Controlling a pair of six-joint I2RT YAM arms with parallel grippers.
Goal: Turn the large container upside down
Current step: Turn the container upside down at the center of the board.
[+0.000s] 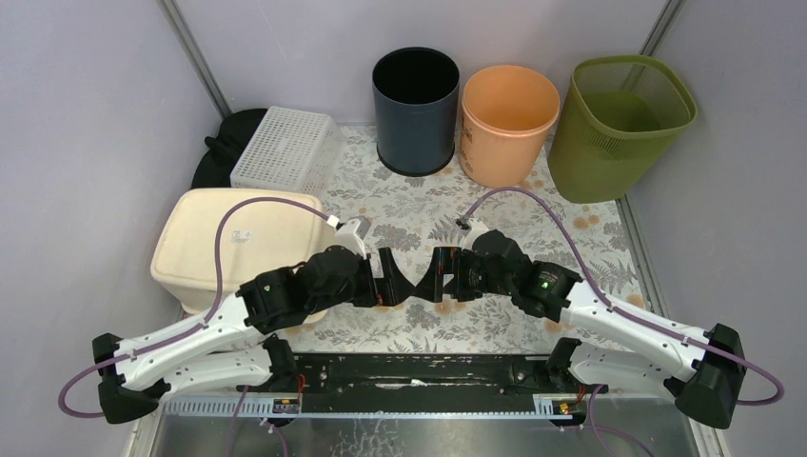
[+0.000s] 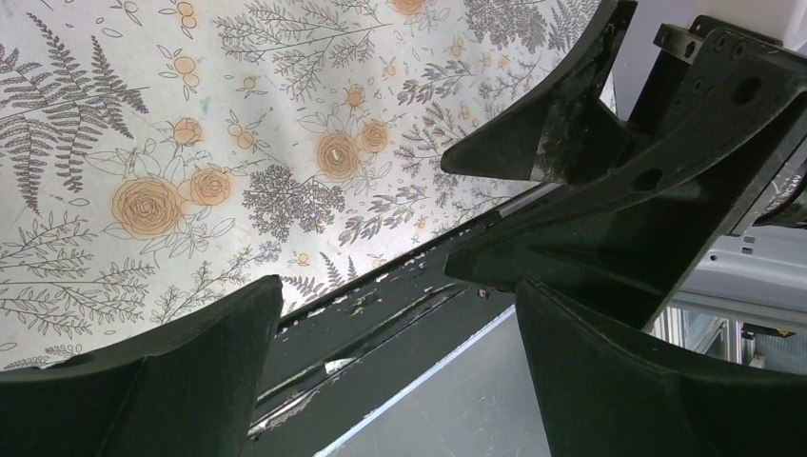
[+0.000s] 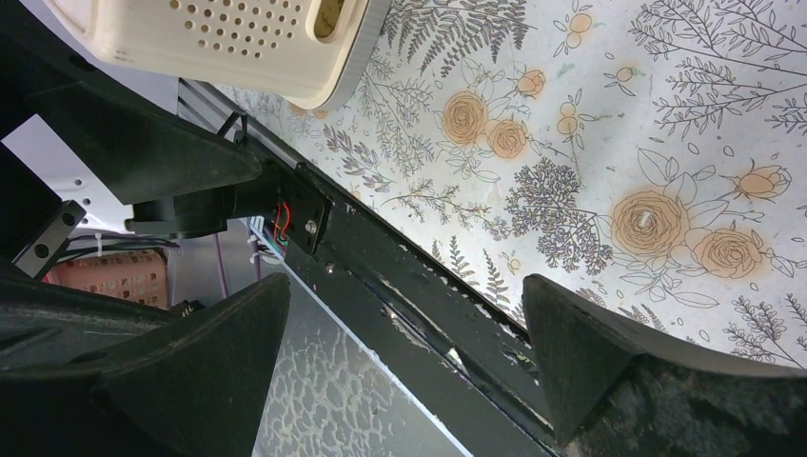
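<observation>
The large cream container stands at the left of the flowered table, flat closed face up with a small sticker on it. Its perforated wall and handle hole show in the right wrist view, with the rim down at the table. My left gripper is open and empty at the table's middle, just right of the container and apart from it; in its wrist view nothing lies between the fingers. My right gripper is open and empty, facing the left one tip to tip; its wrist view shows the same.
At the back stand a white lattice basket, a black bin, an orange bin and a green bin. A black object lies left of the basket. A black rail runs along the near edge.
</observation>
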